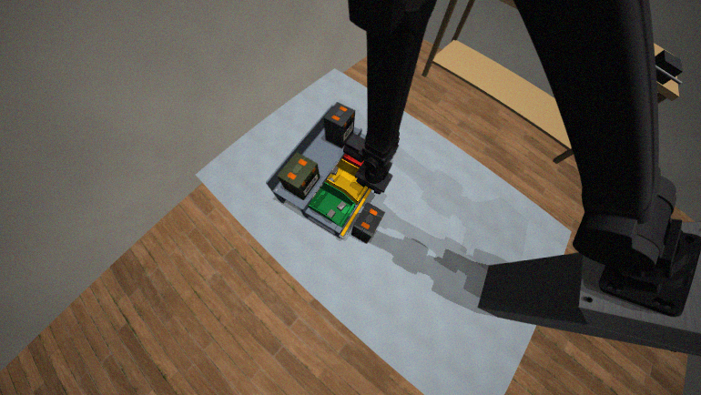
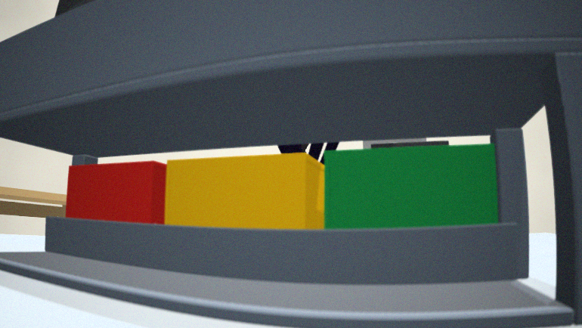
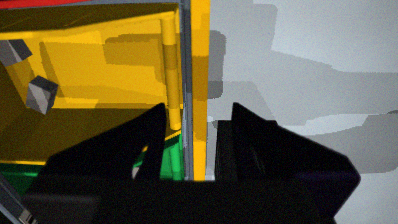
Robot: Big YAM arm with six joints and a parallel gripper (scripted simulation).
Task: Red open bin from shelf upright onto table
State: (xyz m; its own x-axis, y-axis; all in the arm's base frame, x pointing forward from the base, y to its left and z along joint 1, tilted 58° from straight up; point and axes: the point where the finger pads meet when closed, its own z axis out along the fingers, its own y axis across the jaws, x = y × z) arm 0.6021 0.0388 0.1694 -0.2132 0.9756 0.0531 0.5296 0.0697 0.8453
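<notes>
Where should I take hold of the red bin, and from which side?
Probably its thin arm-side wall at the open rim, from above, one jaw inside and one outside. The red bin sits upright at the row's end with the yellow bin against one side. The gripper, open, now straddles the yellow bin's wall instead.
</notes>
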